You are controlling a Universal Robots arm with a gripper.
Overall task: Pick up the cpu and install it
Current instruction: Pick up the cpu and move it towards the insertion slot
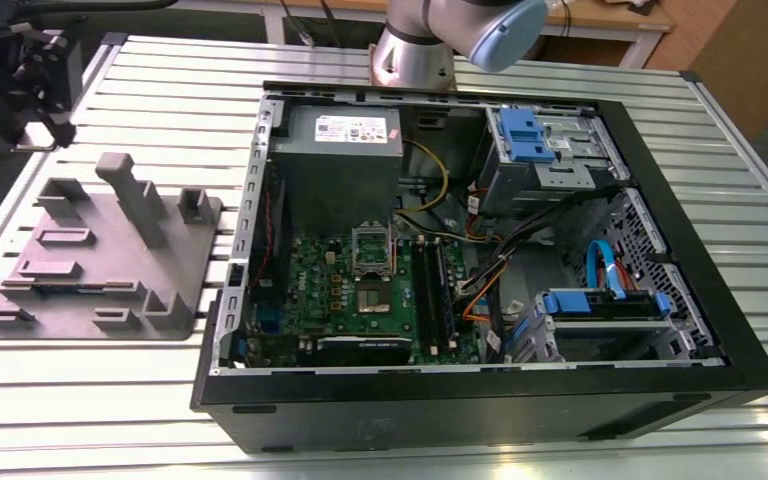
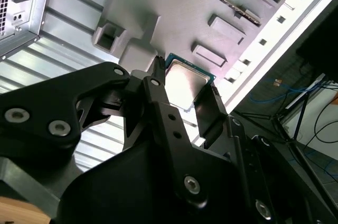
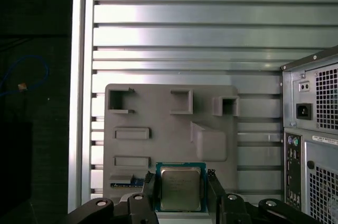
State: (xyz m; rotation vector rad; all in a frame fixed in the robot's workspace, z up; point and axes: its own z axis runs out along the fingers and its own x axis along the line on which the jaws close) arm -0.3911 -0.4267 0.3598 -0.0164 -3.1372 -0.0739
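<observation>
The cpu (image 3: 180, 188), a small square chip with a silvery top and green-teal rim, sits between my gripper's (image 3: 182, 182) two black fingers (image 3: 149, 184). In both wrist views the gripper (image 2: 184, 89) is shut on the cpu (image 2: 182, 78), holding it by two opposite edges well above the grey fixture plate (image 3: 158, 145). In the exterior view the plate (image 1: 104, 265) lies on the slatted table at the exterior view's left. The green motherboard (image 1: 351, 305) lies inside the open computer case (image 1: 491, 380), and its metal socket frame (image 1: 372, 248) stands raised.
The case holds a power supply (image 1: 337, 135), blue drive brackets (image 1: 524, 135) and loose cables (image 1: 491, 270). The case's rear panel (image 3: 311, 129) stands beside the plate. The table's edge (image 3: 79, 102) drops to dark floor. The arm's base (image 1: 418, 45) stands behind the case.
</observation>
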